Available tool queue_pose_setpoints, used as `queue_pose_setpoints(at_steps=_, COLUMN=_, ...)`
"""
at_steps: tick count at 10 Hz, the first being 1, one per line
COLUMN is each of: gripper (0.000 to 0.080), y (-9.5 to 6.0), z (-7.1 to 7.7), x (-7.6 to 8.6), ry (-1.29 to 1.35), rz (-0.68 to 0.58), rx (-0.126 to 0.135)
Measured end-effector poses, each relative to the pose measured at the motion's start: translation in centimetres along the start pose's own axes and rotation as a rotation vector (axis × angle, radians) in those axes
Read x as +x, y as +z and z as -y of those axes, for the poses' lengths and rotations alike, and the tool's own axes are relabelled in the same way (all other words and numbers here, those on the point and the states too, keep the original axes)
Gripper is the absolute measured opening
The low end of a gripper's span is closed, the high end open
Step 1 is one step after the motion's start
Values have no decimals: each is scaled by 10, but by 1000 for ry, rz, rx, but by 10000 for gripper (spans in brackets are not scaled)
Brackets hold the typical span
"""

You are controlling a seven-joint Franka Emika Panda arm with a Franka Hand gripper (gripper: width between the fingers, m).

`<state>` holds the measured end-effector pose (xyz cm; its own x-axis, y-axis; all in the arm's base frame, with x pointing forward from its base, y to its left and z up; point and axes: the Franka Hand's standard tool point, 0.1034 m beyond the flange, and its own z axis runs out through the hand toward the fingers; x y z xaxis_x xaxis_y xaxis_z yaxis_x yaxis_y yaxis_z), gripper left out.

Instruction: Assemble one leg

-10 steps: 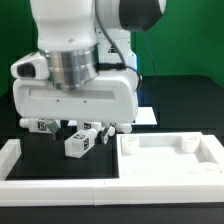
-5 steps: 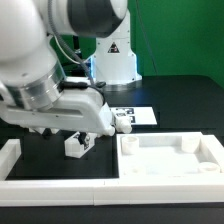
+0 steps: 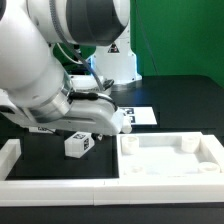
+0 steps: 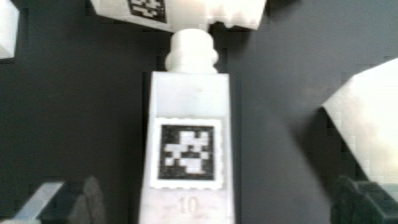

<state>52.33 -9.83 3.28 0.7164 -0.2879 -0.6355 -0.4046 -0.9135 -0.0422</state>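
Rotated since 1 second ago, the gripper (image 4: 214,203) is now canted above the leg (image 3: 79,144), which is unmoved and lies flat on the table (image 3: 180,105), lower left of centre in the exterior view. Fingers (image 4: 365,203) are spread wide and empty, with the leg lying between them, untouched. This alignment is judged to prepare a grasp across its narrow sides.
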Motion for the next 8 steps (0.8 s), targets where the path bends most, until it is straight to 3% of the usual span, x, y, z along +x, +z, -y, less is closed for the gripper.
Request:
queue_pose_setpoints(at_steps=2, gripper=649, y=5, z=-1, x=-9, ry=37, rz=90, rx=6)
queue_pose_setpoints(at_steps=3, gripper=649, y=4, z=-6, x=-4, ry=69, rz=171, rx=16)
queue_pose_setpoints(at_steps=4, gripper=649, y=2, z=-10, x=9, ry=64, rz=173, rx=13)
queue_pose_setpoints(at_steps=8, gripper=649, y=3, z=-10, x=11, ry=71, rz=165, rx=6)
